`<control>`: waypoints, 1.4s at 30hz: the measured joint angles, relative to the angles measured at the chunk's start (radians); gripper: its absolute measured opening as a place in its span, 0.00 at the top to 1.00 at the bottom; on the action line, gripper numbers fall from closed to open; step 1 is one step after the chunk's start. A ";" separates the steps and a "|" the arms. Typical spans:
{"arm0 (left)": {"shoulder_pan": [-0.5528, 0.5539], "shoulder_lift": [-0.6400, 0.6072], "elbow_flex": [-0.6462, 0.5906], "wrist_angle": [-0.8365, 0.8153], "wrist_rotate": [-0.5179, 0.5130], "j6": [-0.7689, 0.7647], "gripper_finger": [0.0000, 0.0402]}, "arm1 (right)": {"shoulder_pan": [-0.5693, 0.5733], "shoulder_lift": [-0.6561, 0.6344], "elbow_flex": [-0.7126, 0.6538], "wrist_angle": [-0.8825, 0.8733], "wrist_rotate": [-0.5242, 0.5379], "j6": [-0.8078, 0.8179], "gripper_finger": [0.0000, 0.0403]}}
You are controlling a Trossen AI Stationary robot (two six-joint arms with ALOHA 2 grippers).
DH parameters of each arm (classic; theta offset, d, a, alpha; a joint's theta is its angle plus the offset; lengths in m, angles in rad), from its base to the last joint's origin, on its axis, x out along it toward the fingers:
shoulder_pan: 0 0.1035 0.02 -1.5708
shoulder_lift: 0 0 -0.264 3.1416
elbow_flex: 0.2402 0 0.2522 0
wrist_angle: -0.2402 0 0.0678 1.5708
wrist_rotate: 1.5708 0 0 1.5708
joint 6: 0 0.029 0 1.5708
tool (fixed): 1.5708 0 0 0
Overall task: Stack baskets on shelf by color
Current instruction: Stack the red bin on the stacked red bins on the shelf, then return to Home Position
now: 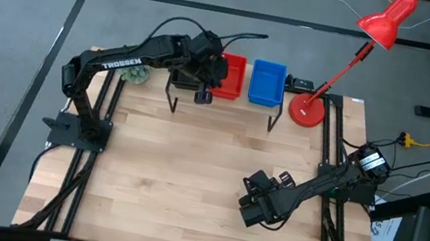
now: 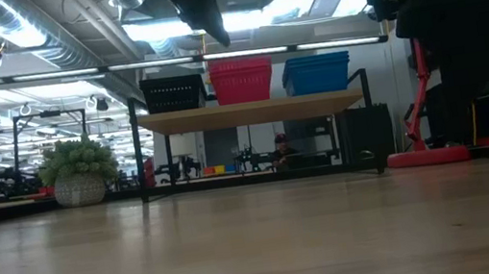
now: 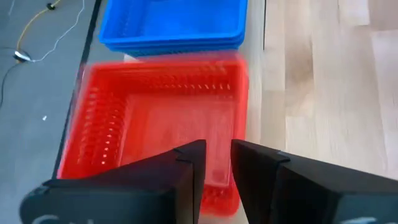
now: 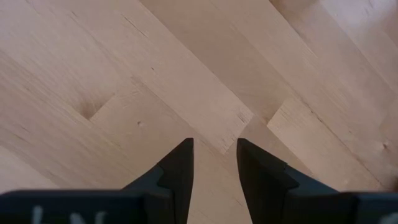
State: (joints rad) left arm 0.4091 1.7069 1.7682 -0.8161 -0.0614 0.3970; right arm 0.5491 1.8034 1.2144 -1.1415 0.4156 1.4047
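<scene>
fingers of the left gripper stood only a narrow gap apart and held nothing, their dark tips hanging over the near rim of the red plastic mesh basket stack without clearly touching it. in the high view this left gripper hovered at the far side of the table, above the left part of the shelf.

the low riser shelf with a light wood plank top on thin black legs stood at the far edge of the wooden tabletop. on it, seen from table height, sat three stacks side by side: black mesh baskets on the left, red ones in the middle, and blue mesh baskets on the right. each stack looked neat and level, sorted by colour. from above, the red stack and the blue stack lay just beside each other, while the black stack was hidden under the left arm.

the right gripper waited low over the near right part of the bare table, well apart from the shelf. its fingers were narrowly parted and empty, with only wood planks beyond them.

a red desk lamp stood just right of the shelf, and a potted green plant to its left.
</scene>
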 joint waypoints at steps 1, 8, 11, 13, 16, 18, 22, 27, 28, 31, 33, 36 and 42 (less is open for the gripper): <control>0.000 0.000 0.004 -0.008 0.000 -0.002 0.83 | 0.000 0.000 0.000 0.000 0.000 0.000 0.70; -0.007 0.001 0.004 -0.045 -0.001 -0.003 0.80 | 0.000 0.000 0.000 0.000 -0.001 -0.004 0.70; -0.018 -0.003 0.004 -0.037 -0.001 -0.028 0.80 | 0.000 0.000 0.000 0.000 -0.001 -0.004 0.70; -0.030 -0.010 0.004 -0.046 -0.001 -0.074 0.80 | 0.000 0.000 0.000 0.000 -0.001 -0.004 0.70; -0.052 -0.019 0.004 -0.133 -0.002 -0.154 0.80 | 0.004 0.000 0.000 0.000 -0.001 -0.006 0.70; -0.079 -0.025 0.004 -0.199 -0.005 -0.198 0.80 | 0.012 0.000 0.000 0.000 -0.001 -0.036 0.70; -0.142 -0.051 0.002 -0.376 0.000 -0.280 0.81 | 0.030 0.000 0.000 -0.001 -0.042 -0.056 0.70; -0.240 -0.137 -0.037 -0.482 -0.002 -0.356 0.81 | 0.055 0.000 0.000 0.031 -0.078 -0.051 0.70; -0.265 -0.166 -0.061 -0.480 -0.003 -0.366 0.81 | 0.061 0.000 0.000 0.042 -0.078 -0.051 0.70; -0.335 -0.279 -0.157 -0.463 -0.001 -0.411 0.81 | 0.074 0.000 0.000 0.091 -0.078 -0.050 0.70; -0.380 -0.378 -0.257 -0.415 -0.015 -0.464 0.81 | 0.079 0.000 0.001 0.117 -0.078 -0.052 0.70; -0.463 -0.555 -0.461 -0.257 -0.065 -0.565 0.81 | 0.089 0.000 0.001 0.142 -0.073 -0.053 0.70; -0.638 -0.936 -0.944 0.241 -0.146 -0.767 0.81 | 0.107 0.000 0.001 0.151 -0.059 -0.055 0.70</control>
State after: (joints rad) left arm -0.2290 0.7709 0.8240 -0.5754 -0.2076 -0.3704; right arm 0.6561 1.8034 1.2156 -0.9908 0.3561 1.3499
